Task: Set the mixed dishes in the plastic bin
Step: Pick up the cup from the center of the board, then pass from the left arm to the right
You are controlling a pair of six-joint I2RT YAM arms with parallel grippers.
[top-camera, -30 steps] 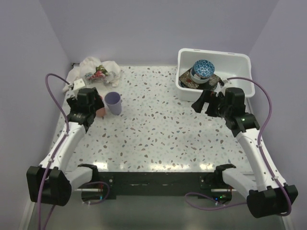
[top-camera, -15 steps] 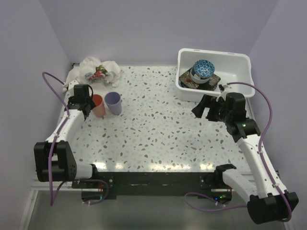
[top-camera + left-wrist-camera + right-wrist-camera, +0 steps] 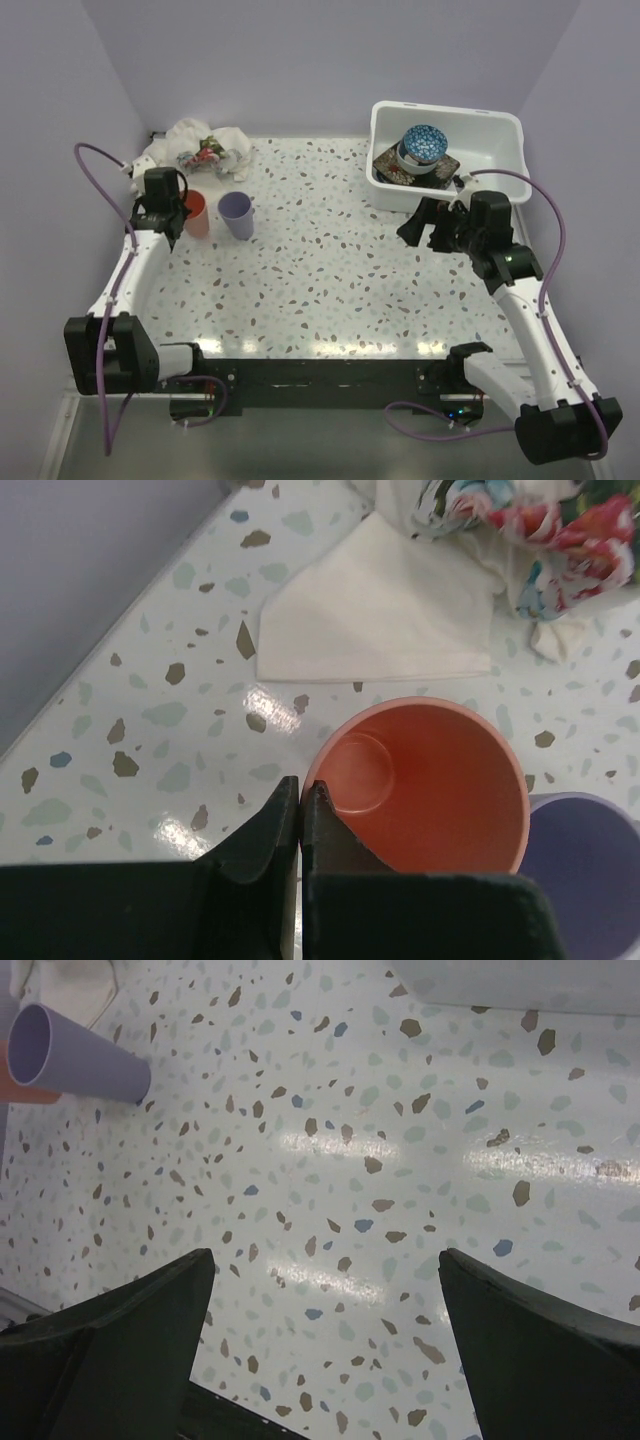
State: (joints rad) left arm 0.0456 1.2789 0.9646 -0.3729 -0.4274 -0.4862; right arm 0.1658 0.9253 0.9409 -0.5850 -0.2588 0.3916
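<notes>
On the speckled table (image 3: 320, 280), the orange plastic cup (image 3: 430, 780), rim-pinched by the left gripper (image 3: 301, 795), should be lifted straight; right gripper (image 3: 322, 1260) spread wide.

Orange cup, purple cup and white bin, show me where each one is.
orange cup (image 3: 430, 780), left wrist view, on its inner wall.
purple cup (image 3: 237, 213), top view, on its open mouth.
white bin (image 3: 465, 125), top view, on its far inner wall.

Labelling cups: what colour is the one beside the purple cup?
Orange cup; left wrist view shows it best.
</notes>
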